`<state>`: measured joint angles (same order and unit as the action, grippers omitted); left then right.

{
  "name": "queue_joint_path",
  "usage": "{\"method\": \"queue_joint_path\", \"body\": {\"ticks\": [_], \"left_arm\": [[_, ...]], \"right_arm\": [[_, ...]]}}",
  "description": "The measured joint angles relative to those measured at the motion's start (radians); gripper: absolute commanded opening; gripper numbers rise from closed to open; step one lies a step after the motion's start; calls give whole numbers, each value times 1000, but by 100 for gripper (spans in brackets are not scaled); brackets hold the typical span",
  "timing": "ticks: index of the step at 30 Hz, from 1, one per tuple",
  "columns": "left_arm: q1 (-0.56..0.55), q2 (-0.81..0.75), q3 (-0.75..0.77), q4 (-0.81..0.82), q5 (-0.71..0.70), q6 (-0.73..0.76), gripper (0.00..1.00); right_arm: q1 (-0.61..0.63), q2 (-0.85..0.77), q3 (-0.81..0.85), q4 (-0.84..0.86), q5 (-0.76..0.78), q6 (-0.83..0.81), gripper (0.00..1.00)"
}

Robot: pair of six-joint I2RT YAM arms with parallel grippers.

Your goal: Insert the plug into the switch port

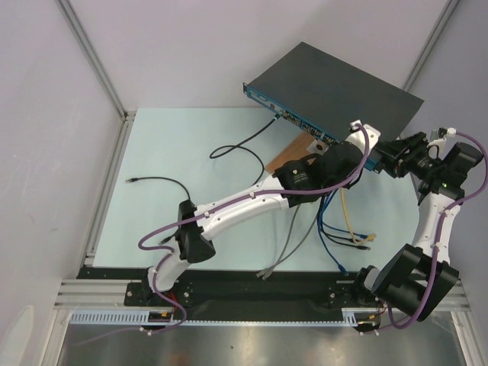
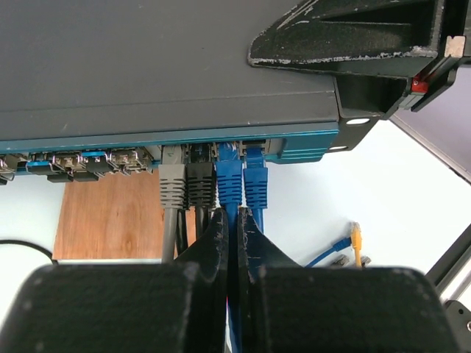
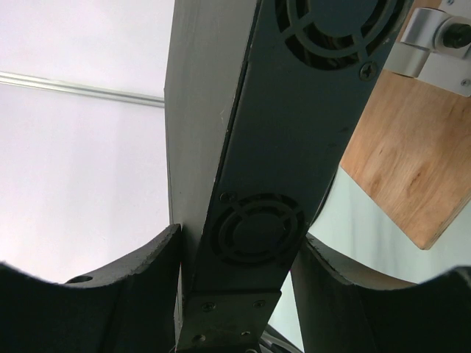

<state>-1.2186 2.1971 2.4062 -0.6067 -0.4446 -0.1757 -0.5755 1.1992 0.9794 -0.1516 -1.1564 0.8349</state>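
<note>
The pale desk (image 1: 175, 152) lay under everything, and you had the switch (image 1: 335, 84) at its far right part, set at an angle with the blue front face turned toward the arms. A wooden board (image 2: 110, 213) lay flat beneath the front edge of the switch and stuck out on the near side.

Your right fingers (image 3: 147, 283) straddled the end of the switch, one on each flat side, and were clamped against it. Your left fingers (image 2: 218, 235) were just in front of the socket row. They were drawn almost together and pinched a blue cable (image 2: 233, 215) right below its plug.

Loose grey (image 1: 293, 244), blue (image 1: 328, 236) and yellow (image 1: 347, 221) cables trailed from the front of the switch toward the arm bases. A black cable (image 1: 164, 183) lay well to the left of the switch.

At the right end of the switch's front, four plugs stood side by side: grey (image 2: 171, 184), black (image 2: 200, 184) and two blue. The blue plug (image 2: 229, 180) above your left fingers had its head in a socket. I could not tell how deep it sat.
</note>
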Motion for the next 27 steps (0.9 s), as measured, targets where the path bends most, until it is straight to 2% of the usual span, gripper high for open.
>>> {"method": "queue_joint_path", "body": {"ticks": [6,15,17,18,19,21,22,25,27], "left_arm": [[2,-6,-20,20,13,31,8],[24,-130,-274,225,92,42,8],[28,-147,-309,256,106,42,15],[30,-154,-325,270,111,40,20],[32,-160,-336,282,118,37,32],[33,-169,-352,294,130,36,39],[34,-174,-356,295,137,35,48],[31,-186,-357,299,176,27,55],[30,-193,-356,296,190,26,56]], "right_arm": [[0,3,0,2,1,0,0],[-12,50,22,5,-68,8,0],[-12,66,27,11,-89,19,0],[-12,73,29,13,-99,24,0],[-12,80,31,15,-107,28,0],[-12,87,33,19,-119,32,0],[-12,90,34,20,-122,34,0],[-12,96,38,21,-131,37,0],[-12,100,40,21,-135,37,0]]}}
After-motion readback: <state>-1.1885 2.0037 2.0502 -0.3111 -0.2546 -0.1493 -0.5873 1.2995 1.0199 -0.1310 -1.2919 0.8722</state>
